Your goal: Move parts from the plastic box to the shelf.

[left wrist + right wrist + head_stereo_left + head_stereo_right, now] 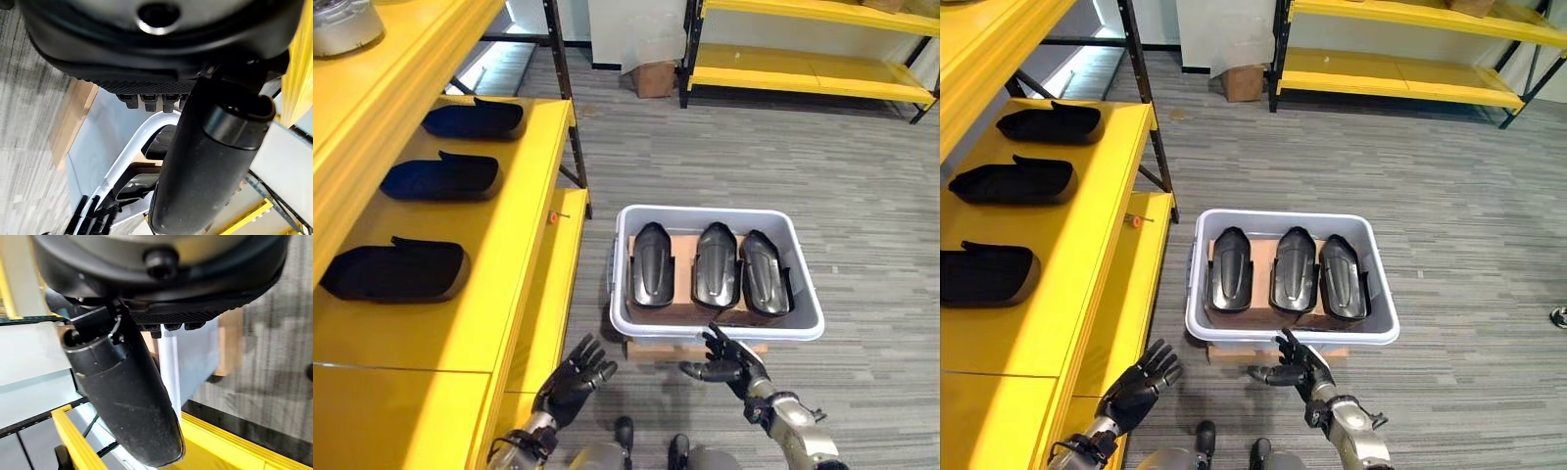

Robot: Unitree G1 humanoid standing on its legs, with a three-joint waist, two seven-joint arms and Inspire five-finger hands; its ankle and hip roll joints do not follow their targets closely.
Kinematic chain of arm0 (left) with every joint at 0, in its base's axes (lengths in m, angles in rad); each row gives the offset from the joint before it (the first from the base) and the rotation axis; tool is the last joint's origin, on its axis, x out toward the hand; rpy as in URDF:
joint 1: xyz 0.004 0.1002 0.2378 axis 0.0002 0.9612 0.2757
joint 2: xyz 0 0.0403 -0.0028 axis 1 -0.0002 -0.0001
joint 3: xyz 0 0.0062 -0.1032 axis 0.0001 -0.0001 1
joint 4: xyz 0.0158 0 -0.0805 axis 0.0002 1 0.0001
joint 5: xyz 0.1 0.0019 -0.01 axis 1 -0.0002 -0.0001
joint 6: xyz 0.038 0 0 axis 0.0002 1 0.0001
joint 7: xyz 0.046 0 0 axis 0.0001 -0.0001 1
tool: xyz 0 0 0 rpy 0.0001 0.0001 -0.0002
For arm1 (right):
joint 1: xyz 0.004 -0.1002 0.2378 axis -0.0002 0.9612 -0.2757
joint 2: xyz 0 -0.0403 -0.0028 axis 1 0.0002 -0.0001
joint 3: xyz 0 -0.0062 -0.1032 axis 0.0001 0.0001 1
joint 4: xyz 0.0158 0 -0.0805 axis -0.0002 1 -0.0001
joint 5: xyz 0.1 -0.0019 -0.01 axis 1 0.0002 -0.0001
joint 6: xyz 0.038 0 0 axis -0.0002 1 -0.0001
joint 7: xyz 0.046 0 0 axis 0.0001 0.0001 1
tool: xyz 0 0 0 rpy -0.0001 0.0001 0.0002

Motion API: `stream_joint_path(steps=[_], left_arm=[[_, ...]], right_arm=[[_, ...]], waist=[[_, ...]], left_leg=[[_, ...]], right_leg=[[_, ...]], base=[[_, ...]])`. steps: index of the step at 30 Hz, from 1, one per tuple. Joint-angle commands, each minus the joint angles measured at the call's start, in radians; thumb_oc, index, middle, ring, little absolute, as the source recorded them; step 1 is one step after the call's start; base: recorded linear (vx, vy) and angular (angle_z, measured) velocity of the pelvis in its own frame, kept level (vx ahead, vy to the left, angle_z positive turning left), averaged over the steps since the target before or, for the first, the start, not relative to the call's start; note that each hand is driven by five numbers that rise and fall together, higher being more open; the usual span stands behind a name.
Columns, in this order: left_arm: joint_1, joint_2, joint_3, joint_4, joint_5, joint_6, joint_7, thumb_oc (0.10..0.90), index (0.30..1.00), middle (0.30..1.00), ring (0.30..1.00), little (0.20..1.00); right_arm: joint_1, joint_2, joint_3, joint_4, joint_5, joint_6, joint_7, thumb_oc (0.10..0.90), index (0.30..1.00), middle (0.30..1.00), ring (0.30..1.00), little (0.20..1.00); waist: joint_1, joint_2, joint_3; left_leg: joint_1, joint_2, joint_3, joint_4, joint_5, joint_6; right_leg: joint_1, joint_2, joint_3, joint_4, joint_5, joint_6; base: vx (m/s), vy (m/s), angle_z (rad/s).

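Hovering spread-fingered short of the plastic box point(717, 326), left robot hand point(574, 381) and right robot hand point(722, 363), both empty.

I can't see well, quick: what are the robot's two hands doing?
Left hand: open, holding nothing.
Right hand: open, holding nothing, near the plastic box.

Grey striped carpet floor point(822, 166) all around. Brown cardboard box point(654, 78) stands on the floor at the far wall, beside a black upright post. A second yellow rack point(803, 73) with black frame runs along the far side. Silver-grey round object point(342, 24) on the top level at left. Small orange dot point(553, 217) on the low yellow ledge. Flat cardboard piece point(1234, 351) sticks out beneath the bin.
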State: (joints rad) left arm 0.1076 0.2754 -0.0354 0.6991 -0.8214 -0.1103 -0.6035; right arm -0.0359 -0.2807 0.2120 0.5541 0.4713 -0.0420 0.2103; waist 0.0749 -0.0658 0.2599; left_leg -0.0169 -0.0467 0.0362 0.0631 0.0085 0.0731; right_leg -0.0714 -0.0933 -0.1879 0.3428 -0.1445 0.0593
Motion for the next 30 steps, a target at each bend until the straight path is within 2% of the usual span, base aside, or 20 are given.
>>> stream_joint_path(steps=[1, 5, 6, 10, 12, 18, 23, 24, 25, 26, 28, 30], left_arm=[[-0.008, 0.019, -0.022, -0.081, -0.036, -0.036, -0.086, 0.900, 1.000, 1.000, 1.000, 1.000], [-0.005, 0.033, -0.032, -0.081, -0.051, -0.048, -0.076, 0.900, 1.000, 1.000, 1.000, 1.000], [0.010, 0.042, -0.033, -0.099, -0.049, -0.053, -0.075, 0.900, 1.000, 1.000, 1.000, 1.000], [0.016, 0.043, -0.027, -0.110, -0.040, -0.044, -0.059, 0.900, 1.000, 1.000, 1.000, 1.000], [0.020, 0.025, -0.010, -0.118, -0.063, -0.024, -0.069, 0.900, 1.000, 1.000, 1.000, 1.000], [0.066, 0.003, -0.005, -0.157, -0.054, -0.009, -0.077, 0.900, 1.000, 1.000, 1.000, 1.000], [0.077, -0.002, 0.000, -0.171, -0.062, -0.005, -0.086, 0.900, 1.000, 1.000, 1.000, 1.000], [0.078, -0.004, -0.002, -0.178, -0.054, -0.005, -0.075, 0.900, 1.000, 1.000, 1.000, 1.000], [0.077, -0.004, -0.003, -0.178, -0.052, -0.006, -0.073, 0.900, 1.000, 1.000, 1.000, 1.000], [0.075, -0.002, -0.009, -0.181, -0.044, -0.012, -0.059, 0.900, 1.000, 1.000, 1.000, 1.000], [0.082, -0.001, -0.014, -0.186, -0.054, -0.029, -0.042, 0.900, 1.000, 1.000, 1.000, 1.000], [0.087, 0.003, -0.012, -0.187, -0.070, -0.066, -0.019, 0.900, 1.000, 1.000, 1.000, 1.000]], right_arm=[[-0.008, -0.018, 0.010, -0.080, 0.017, -0.078, 0.028, 0.900, 1.000, 1.000, 1.000, 1.000], [0.008, -0.009, 0.008, -0.093, -0.002, -0.048, 0.038, 0.900, 1.000, 1.000, 1.000, 1.000], [0.002, -0.004, 0.012, -0.083, -0.011, -0.041, 0.049, 0.900, 1.000, 1.000, 1.000, 1.000], [-0.014, -0.014, 0.016, -0.069, -0.008, -0.031, 0.058, 0.900, 1.000, 1.000, 1.000, 1.000], [-0.005, -0.026, 0.021, -0.090, -0.007, -0.020, 0.057, 0.900, 1.000, 1.000, 1.000, 1.000], [0.021, -0.068, -0.006, -0.157, -0.007, -0.008, 0.078, 0.900, 1.000, 1.000, 1.000, 1.000], [0.010, -0.093, -0.034, -0.226, 0.015, -0.017, 0.073, 0.900, 1.000, 1.000, 1.000, 1.000], [0.003, -0.099, -0.040, -0.242, -0.003, -0.062, 0.066, 0.900, 1.000, 1.000, 1.000, 1.000], [0.000, -0.101, -0.041, -0.251, -0.009, -0.063, 0.059, 0.900, 1.000, 1.000, 1.000, 1.000], [-0.020, -0.116, -0.049, -0.300, -0.078, -0.093, 0.003, 0.900, 1.000, 1.000, 1.000, 1.000], [-0.045, -0.137, -0.060, -0.346, -0.105, -0.131, -0.048, 0.900, 1.000, 1.000, 1.000, 1.000], [-0.068, -0.150, -0.076, -0.396, -0.090, -0.124, -0.079, 0.900, 1.000, 1.000, 1.000, 1.000]], waist=[[-0.001, 0.026, -0.038], [-0.017, 0.013, -0.038], [-0.017, 0.009, -0.034], [-0.003, 0.005, -0.040], [0.000, 0.005, -0.050], [-0.003, 0.016, -0.066], [-0.008, 0.019, -0.070], [-0.009, 0.021, -0.070], [-0.010, 0.022, -0.070], [-0.012, 0.027, -0.071], [-0.013, 0.033, -0.072], [-0.012, 0.037, -0.075]], left_leg=[[-0.042, 0.040, 0.006, 0.025, -0.030, -0.038], [-0.003, 0.062, -0.015, 0.012, -0.059, -0.046], [0.021, 0.096, -0.011, 0.006, -0.072, -0.058], [0.024, 0.130, -0.012, -0.007, -0.056, -0.081], [0.037, 0.154, -0.009, -0.035, -0.028, -0.104], [0.063, 0.197, -0.017, -0.088, 0.025, -0.136], [0.071, 0.210, -0.020, -0.097, 0.037, -0.145], [0.071, 0.210, -0.019, -0.099, 0.037, -0.145], [0.071, 0.210, -0.019, -0.100, 0.038, -0.146], [0.073, 0.211, -0.016, -0.105, 0.040, -0.147], [0.078, 0.212, -0.012, -0.111, 0.041, -0.147], [0.081, 0.210, -0.008, -0.112, 0.038, -0.147]], right_leg=[[0.041, -0.056, 0.035, -0.191, 0.155, 0.054], [0.016, -0.134, 0.111, -0.322, 0.315, 0.110], [0.000, -0.142, 0.116, -0.332, 0.325, 0.128], [0.034, -0.132, 0.069, -0.353, 0.288, 0.128], [0.068, -0.114, 0.037, -0.360, 0.253, 0.109], [0.115, -0.074, -0.004, -0.346, 0.185, 0.061], [0.129, -0.063, -0.010, -0.340, 0.171, 0.049], [0.130, -0.063, -0.008, -0.341, 0.170, 0.048], [0.130, -0.063, -0.008, -0.340, 0.171, 0.049], [0.129, -0.067, -0.007, -0.341, 0.173, 0.051], [0.133, -0.070, -0.006, -0.346, 0.175, 0.053], [0.134, -0.073, -0.003, -0.347, 0.175, 0.055]], base=[[0.07, -0.268, -0.19], [0.10, -0.328, -0.01], [0.08, -0.414, 0.13], [0.04, -0.298, 0.29], [0.08, -0.210, 0.34], [0.07, -0.128, -0.08], [0.07, -0.043, 0.01], [0.03, 0.010, 0.00], [0.04, 0.028, 0.00], [0.00, 0.000, 0.00], [0.06, 0.059, 0.03], [0.06, 0.076, 0.02]])
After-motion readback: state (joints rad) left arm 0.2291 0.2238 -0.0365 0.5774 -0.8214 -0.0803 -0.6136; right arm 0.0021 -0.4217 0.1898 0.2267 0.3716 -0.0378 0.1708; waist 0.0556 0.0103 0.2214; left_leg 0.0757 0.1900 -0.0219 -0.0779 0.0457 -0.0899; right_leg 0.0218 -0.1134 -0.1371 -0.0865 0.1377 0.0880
